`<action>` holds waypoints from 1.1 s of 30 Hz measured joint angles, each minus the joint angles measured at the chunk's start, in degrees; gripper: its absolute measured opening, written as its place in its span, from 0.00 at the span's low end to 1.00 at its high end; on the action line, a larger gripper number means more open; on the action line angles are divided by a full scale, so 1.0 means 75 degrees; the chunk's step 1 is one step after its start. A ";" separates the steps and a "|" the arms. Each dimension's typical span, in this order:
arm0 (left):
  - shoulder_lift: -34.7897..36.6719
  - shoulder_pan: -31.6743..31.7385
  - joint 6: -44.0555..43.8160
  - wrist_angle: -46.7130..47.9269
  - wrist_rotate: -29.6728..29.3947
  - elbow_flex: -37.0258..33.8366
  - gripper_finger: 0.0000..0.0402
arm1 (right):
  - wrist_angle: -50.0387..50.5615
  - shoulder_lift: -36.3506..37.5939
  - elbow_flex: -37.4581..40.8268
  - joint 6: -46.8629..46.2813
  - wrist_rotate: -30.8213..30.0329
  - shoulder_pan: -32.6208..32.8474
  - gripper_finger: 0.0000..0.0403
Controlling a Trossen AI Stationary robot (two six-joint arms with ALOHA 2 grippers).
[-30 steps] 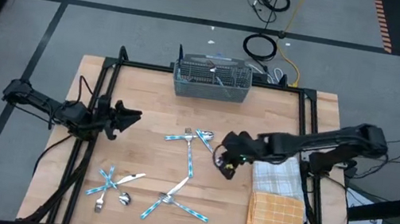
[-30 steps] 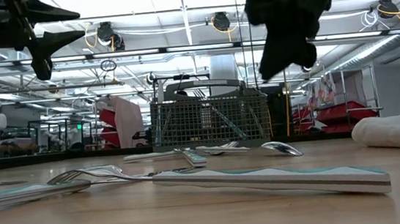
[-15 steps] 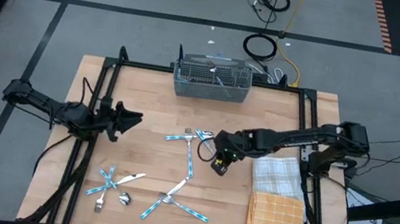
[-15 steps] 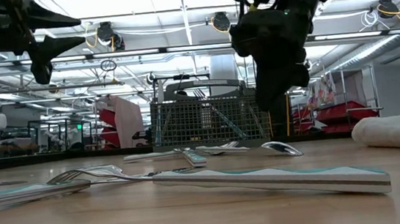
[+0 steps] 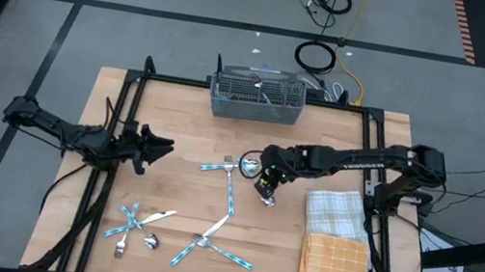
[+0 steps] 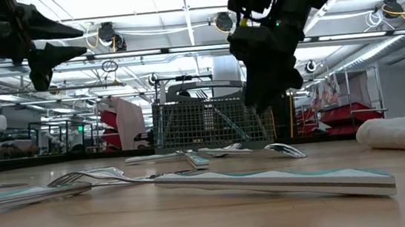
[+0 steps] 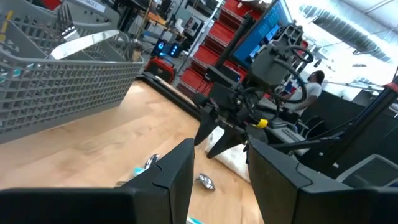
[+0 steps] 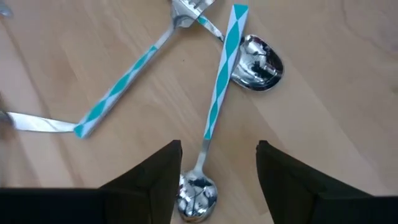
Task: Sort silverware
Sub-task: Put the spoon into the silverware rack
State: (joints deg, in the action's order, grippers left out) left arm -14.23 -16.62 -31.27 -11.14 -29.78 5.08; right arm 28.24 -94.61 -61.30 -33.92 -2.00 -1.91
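Above the spoon (image 8: 208, 140), right pincer (image 8: 217, 165) hangs open.

Right gripper (image 5: 265, 190) has slid away from the bench's right edge toward the centre, now over a spoon (image 8: 208, 135).

Bright, even overhead light fills the scene. Ceiling strip lights (image 6: 185, 11) glare white in the low view, leaving both arms as dark silhouettes. The bench (image 5: 174, 135) is evenly lit with only faint, short shadows. A spoon bowl (image 8: 258, 62) shows mirror-like reflections. In the low view, the nearest handle (image 6: 269, 181) looks soft.
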 joint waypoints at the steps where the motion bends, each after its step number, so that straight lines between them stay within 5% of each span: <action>1: -0.0001 0.0000 -0.0001 0.0027 -0.0002 0.0000 0.38 | 0.0012 -0.0089 0.0000 0.0037 -0.0001 0.0000 0.49; 25: 0.0001 0.0000 -0.0195 0.0198 0.0000 0.0000 0.38 | -0.0427 -0.1603 -0.0009 0.0001 0.0278 0.0090 0.47; 29: -0.0001 0.0000 -0.0198 0.0228 0.0000 0.0000 0.38 | -0.0232 -0.1751 -0.0030 -0.0246 0.0228 0.0088 0.34; 33: 0.0002 0.0000 -0.0201 0.0232 0.0000 0.0000 0.38 | -0.0149 -0.1826 -0.0020 -0.0612 0.0386 0.0071 0.08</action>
State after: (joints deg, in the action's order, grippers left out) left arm -14.22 -16.62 -32.77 -9.40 -29.78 5.08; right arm 27.13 -108.30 -61.45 -38.51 0.89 -1.38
